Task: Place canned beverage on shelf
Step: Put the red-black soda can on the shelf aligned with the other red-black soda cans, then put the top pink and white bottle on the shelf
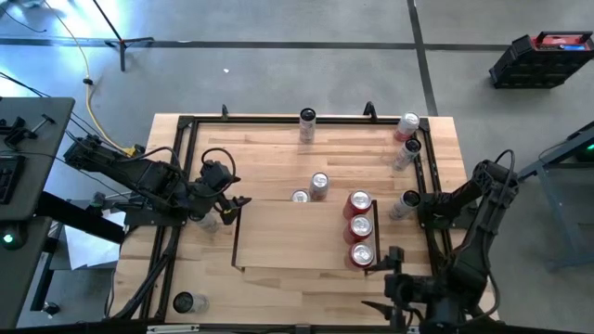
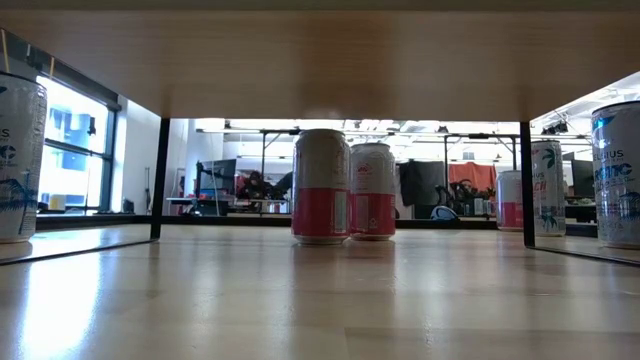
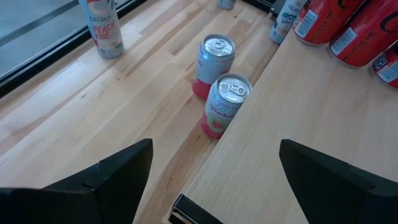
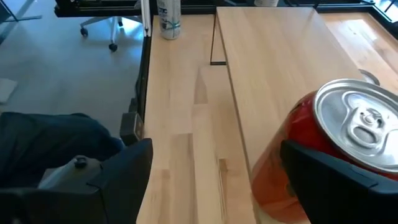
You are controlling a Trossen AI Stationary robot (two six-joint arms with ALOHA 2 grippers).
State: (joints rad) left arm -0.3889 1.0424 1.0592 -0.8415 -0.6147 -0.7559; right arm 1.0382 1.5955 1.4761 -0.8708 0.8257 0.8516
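Two pink cans [image 1: 311, 188] stood just off the shelf's [image 1: 288, 237] far edge; three red cans [image 1: 359, 227] already lined its right side. My left gripper [image 1: 234, 206] hovered empty, jaws wide, as did the right gripper [image 1: 394, 278]. I judged reaching came next.

On the counter [image 1: 278, 148], the shelf [image 1: 297, 237] sits centrally with three cans [image 1: 359, 227] lined up along its right edge. Two more cans [image 1: 311, 188] stand just behind its back edge. The left gripper [image 1: 232, 206] is at the shelf's left side, the right gripper [image 1: 394, 264] at its front right corner.
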